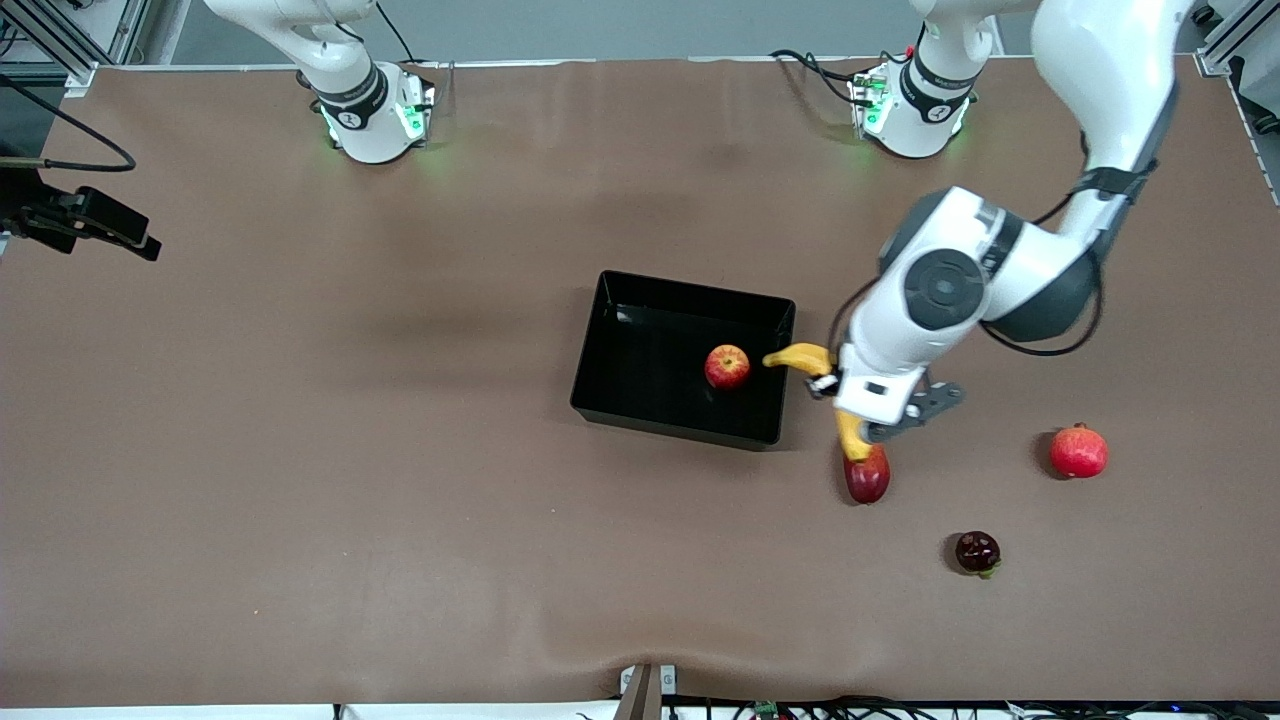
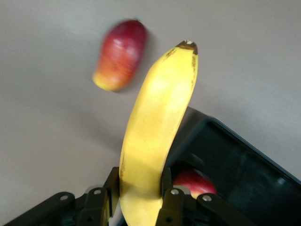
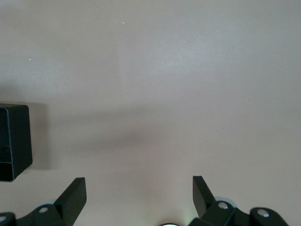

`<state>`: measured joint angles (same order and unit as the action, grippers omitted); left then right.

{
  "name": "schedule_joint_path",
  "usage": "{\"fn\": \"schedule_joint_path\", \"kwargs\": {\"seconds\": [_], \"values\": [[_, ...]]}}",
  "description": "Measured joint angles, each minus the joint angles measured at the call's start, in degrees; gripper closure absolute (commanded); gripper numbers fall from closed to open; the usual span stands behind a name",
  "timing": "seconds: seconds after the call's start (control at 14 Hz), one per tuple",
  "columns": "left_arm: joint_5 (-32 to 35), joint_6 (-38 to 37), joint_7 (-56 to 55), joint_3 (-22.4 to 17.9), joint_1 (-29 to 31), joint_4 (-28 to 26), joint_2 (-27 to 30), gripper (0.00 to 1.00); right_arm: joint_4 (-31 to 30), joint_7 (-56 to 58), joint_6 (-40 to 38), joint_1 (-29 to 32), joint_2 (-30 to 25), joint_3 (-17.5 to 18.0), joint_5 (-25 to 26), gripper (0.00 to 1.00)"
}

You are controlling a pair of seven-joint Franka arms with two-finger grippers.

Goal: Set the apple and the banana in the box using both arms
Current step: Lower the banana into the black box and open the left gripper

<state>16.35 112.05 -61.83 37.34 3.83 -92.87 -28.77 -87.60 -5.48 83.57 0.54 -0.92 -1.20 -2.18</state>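
Note:
The black box (image 1: 640, 345) sits mid-table. The apple (image 1: 727, 366) lies in it near the wall toward the left arm's end; the left wrist view shows it too (image 2: 195, 182). My left gripper (image 1: 835, 388) is shut on the yellow banana (image 1: 800, 357) and holds it in the air just outside that wall, one tip over the box's rim. In the left wrist view the banana (image 2: 157, 127) sits between the left gripper's (image 2: 139, 193) fingers. My right gripper (image 3: 139, 188) is open and empty over bare table, with a corner of the box (image 3: 14, 141) in its view. The gripper is at the left edge of the front view.
A red-yellow mango (image 1: 867, 475) lies under the banana's lower end, nearer the front camera than the box's corner; it also shows in the left wrist view (image 2: 120, 55). An all-red crowned fruit (image 1: 1079, 451) and a small dark fruit (image 1: 977, 552) lie toward the left arm's end.

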Motion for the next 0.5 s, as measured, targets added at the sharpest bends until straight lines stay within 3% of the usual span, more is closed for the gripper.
{"fn": "schedule_joint_path", "kwargs": {"seconds": [0.5], "values": [[0.07, 0.08, -14.01, -0.34, -14.60, 5.05, -9.64, 1.00, 0.00, 0.00, -0.18, -0.18, 0.00, 0.10, -0.17, 0.00]]}}
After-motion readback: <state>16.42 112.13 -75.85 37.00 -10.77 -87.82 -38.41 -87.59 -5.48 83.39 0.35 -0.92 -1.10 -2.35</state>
